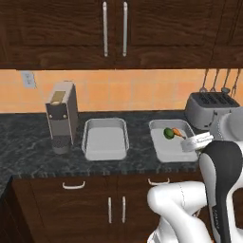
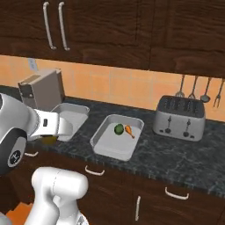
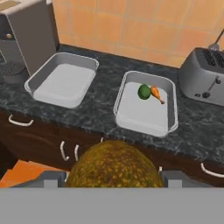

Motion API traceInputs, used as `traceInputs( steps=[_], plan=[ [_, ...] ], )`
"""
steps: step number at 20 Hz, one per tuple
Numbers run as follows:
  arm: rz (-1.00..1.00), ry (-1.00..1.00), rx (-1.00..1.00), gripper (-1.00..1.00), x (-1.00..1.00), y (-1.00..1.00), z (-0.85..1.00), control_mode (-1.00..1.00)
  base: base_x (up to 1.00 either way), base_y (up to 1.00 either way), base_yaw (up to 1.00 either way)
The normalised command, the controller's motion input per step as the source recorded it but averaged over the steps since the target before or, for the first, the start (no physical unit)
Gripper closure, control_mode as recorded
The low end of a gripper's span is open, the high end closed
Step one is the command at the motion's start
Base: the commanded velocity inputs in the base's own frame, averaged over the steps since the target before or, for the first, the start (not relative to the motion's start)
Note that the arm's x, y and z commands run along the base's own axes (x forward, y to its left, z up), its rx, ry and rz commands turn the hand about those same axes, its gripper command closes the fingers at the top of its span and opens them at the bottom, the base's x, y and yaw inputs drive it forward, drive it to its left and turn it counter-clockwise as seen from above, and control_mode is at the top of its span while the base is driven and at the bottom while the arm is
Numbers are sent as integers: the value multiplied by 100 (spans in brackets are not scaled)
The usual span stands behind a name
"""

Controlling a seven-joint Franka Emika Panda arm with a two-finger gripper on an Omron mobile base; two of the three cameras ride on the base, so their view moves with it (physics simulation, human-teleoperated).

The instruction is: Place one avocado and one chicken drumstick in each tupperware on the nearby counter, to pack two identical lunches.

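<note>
Two grey tupperwares sit on the black marbled counter [image 1: 28, 137]. The left tupperware [image 1: 105, 138] [image 3: 63, 79] has nothing in it. The right tupperware [image 1: 163, 152] [image 3: 146, 113] holds a green avocado [image 3: 144, 92] [image 1: 168, 133] and an orange chicken drumstick [image 3: 156, 93] [image 1: 177, 132] side by side at its far end. My gripper [image 3: 113, 179] hangs in front of the counter, above the drawer fronts. It is shut on a second avocado [image 3: 113, 164], brownish-green and close to the camera. A sliver of this held avocado [image 2: 49, 139] shows under the hand in the right base view.
A grey coffee machine [image 1: 61, 116] stands left of the empty tupperware. A silver toaster [image 1: 209, 108] stands right of the filled one, with utensils [image 2: 193, 92] hanging on the orange tiled wall above. Dark wall cabinets [image 1: 114, 28] overhang the counter.
</note>
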Motion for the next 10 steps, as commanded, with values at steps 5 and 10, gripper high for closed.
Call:
traceInputs(
  steps=[5,10],
  plan=[
    [0,0,0,100,0,0,0,100,72,100,0],
    [0,0,0,100,0,0,0,100,55,91,-3]
  ],
)
